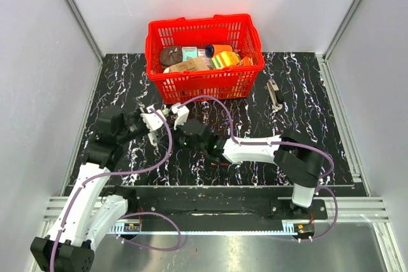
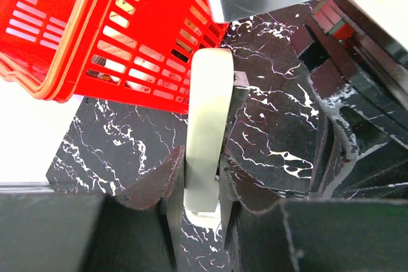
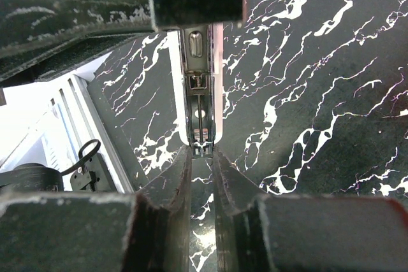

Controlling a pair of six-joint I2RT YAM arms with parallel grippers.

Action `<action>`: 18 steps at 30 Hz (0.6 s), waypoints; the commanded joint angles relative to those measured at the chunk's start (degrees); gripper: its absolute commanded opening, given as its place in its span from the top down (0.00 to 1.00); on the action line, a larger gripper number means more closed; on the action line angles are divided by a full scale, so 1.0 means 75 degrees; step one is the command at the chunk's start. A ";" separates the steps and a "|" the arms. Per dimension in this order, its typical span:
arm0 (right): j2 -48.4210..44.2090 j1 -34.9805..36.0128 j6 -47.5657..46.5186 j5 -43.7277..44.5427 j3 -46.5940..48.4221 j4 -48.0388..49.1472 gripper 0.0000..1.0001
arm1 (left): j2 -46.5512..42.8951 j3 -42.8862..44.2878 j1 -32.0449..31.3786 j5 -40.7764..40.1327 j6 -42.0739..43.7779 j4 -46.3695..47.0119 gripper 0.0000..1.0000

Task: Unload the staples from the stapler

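- Red basket: packaged goods inside.
- Stapler just in front of basket; left gripper clenched on its pale body.
- Right wrist view alone shows inner channel; right gripper flanks its end, grasp unclear.

The stapler is pale grey over silvery metal; the basket red; the bench black, white-veined.

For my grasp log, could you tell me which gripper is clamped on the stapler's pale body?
The left gripper: it clamps the stapler by that body, whereas the right gripper only flanks its metal tip.
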 commanded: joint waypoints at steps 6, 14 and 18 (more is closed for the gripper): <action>-0.0443 0.0041 -0.0129 0.0354 0.0009 0.0096 0.92 | -0.0191 -0.0808 -0.0015 -0.0532 0.0590 0.0520 1.00; -0.0572 0.0041 -0.0082 0.0507 -0.0249 0.0130 0.94 | -0.0062 -0.1056 -0.0015 -0.0709 0.0684 0.0709 1.00; -0.0561 0.0041 -0.0047 0.0507 -0.0273 0.0131 0.95 | -0.0004 -0.1032 -0.0015 -0.0721 0.0637 0.0720 1.00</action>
